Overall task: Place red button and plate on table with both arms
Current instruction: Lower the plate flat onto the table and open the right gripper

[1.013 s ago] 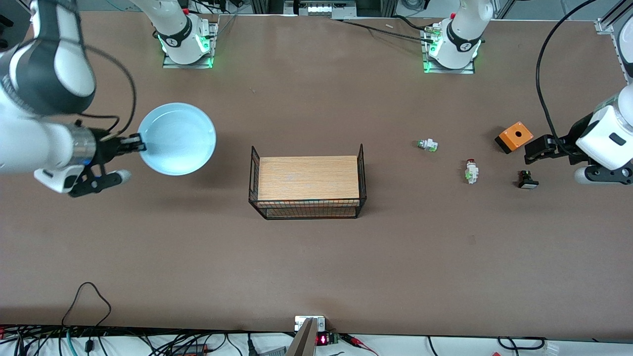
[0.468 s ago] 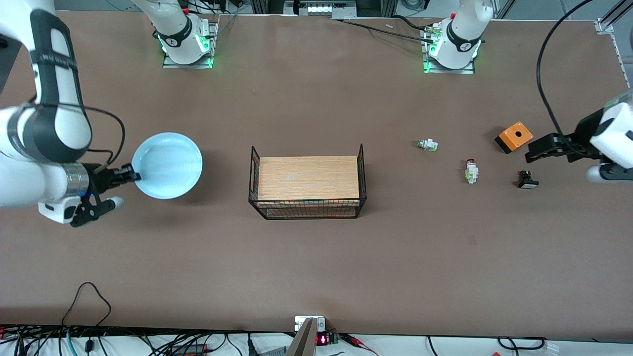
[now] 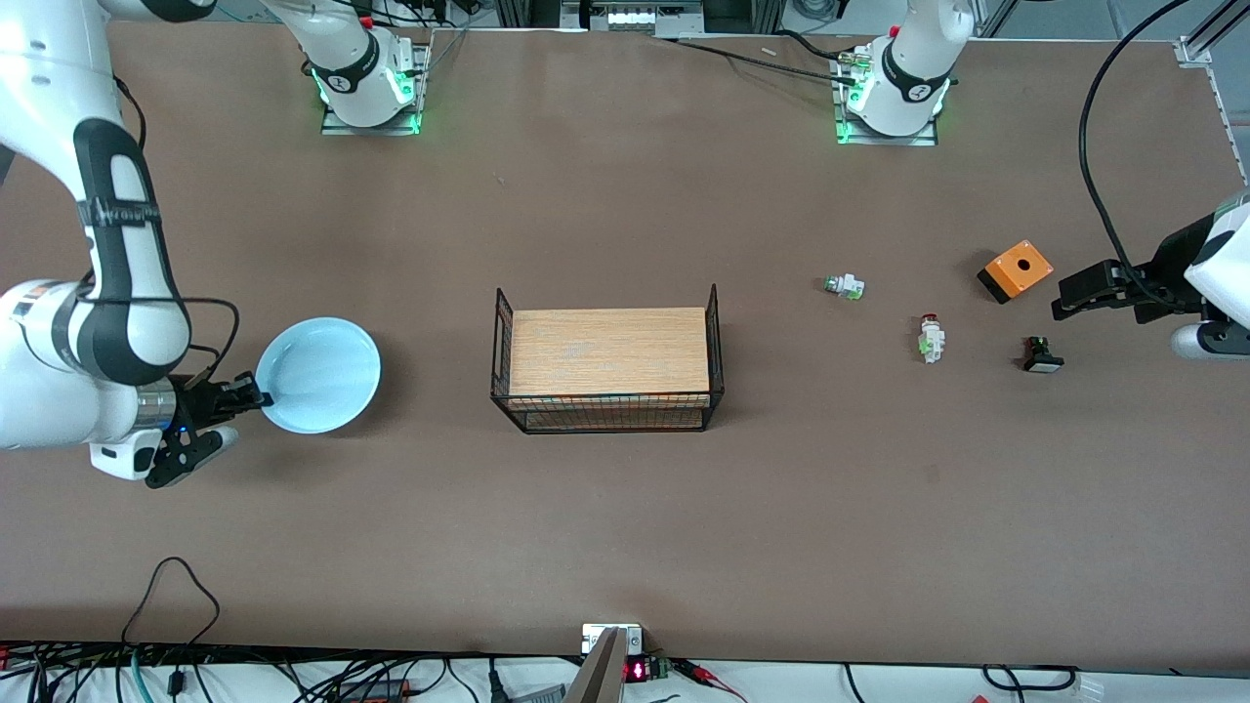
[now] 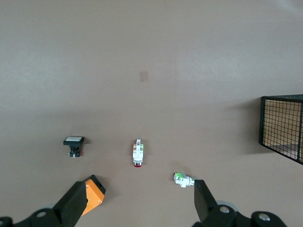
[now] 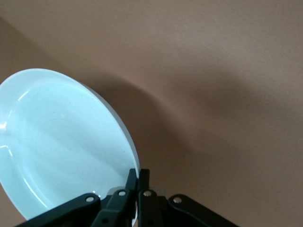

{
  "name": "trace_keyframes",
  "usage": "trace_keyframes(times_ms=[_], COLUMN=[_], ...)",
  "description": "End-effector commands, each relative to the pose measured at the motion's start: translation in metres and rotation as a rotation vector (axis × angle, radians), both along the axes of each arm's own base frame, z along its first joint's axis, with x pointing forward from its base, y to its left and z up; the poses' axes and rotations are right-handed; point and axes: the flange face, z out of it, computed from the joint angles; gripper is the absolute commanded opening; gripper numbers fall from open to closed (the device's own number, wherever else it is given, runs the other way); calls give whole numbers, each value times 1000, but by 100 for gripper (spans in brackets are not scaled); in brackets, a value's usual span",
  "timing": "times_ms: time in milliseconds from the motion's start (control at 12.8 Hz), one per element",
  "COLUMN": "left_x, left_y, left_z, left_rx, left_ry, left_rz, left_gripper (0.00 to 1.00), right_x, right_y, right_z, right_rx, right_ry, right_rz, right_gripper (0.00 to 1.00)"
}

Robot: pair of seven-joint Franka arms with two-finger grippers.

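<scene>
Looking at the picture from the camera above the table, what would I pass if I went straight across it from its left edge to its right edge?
right claw pinching the plate's rim → pale blue plate → wire basket with wooden board → white-green part without a cap → red button → orange box → black switch → left claw, open

Right claw pinches plate rim; table below

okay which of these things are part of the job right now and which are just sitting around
Job: plate, held at its rim by right end effector; red button on table; left end effector, open.
Lying about: wire basket, orange box, black switch, white-green part.
</scene>
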Motion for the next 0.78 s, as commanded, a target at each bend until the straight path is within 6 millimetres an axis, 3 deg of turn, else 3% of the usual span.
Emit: trace_keyframes(times_ms=[0, 312, 545, 701], left_x=[-6, -8, -9, -9], left_y=[8, 7, 7, 6], left_z=[-1, -1, 0, 0], left_rx=[-24, -25, -25, -26], left_ry=[11, 23, 23, 21], left_rz=[-4, -6, -6, -8], left_gripper=[100, 100, 100, 100], right_x=[2, 2, 4, 5], right_y=[-17, -29, -30, -27], right_z=[-39, -81, -89, -85], right_rx=[125, 159, 154, 158], right_ry=[-32, -71, -88, -85], right_rz=[-10, -3, -2, -10], right_gripper=[0, 0, 1, 13])
